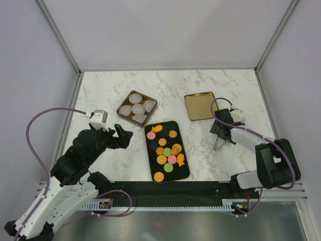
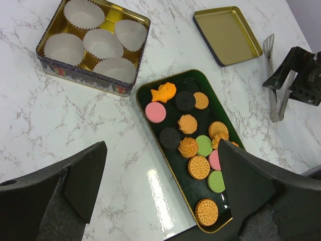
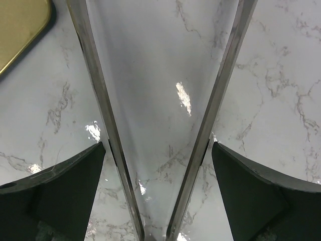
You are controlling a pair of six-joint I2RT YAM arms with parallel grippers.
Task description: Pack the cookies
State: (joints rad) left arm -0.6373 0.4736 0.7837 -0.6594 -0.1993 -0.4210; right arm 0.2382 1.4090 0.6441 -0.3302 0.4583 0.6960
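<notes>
**Top external view.** The small flat cookies (image 1: 167, 150), orange, pink and green and mostly round, lie scattered inside a black oblong tray with a gold rim (image 1: 183, 171) on the white marble-patterned counter (image 1: 165, 83). Just left of the tray's far end, the left gripper (image 1: 124, 138) hovers with jaws spread and nothing between them. Right of the tray and clear of it, the right gripper (image 1: 223, 134) has its jaws open around silver metal tongs (image 1: 219, 144). Beyond the tray's far-left corner stands a square gold-lined tin (image 1: 128, 118) holding white pleated paper cups (image 1: 136, 107). Beyond its far-right corner lies a flat gold rectangular lid (image 1: 200, 106).

**Left wrist view.** The cookies (image 2: 193, 135), including two dark rounds and an orange fish at the tray's far end, lie on the tray (image 2: 178, 175) ahead of and between the left gripper's spread fingers (image 2: 85, 181). None touches a finger. The tongs (image 2: 274, 108) lie right of the tray.

**Right wrist view.** The right gripper's wide-set fingers (image 3: 60, 191) stand at the outer sides of the tongs (image 3: 98, 85). The two arms of the tongs form a V over bare counter (image 3: 281, 75). A corner of the lid (image 3: 20, 25) lies beside one arm.
</notes>
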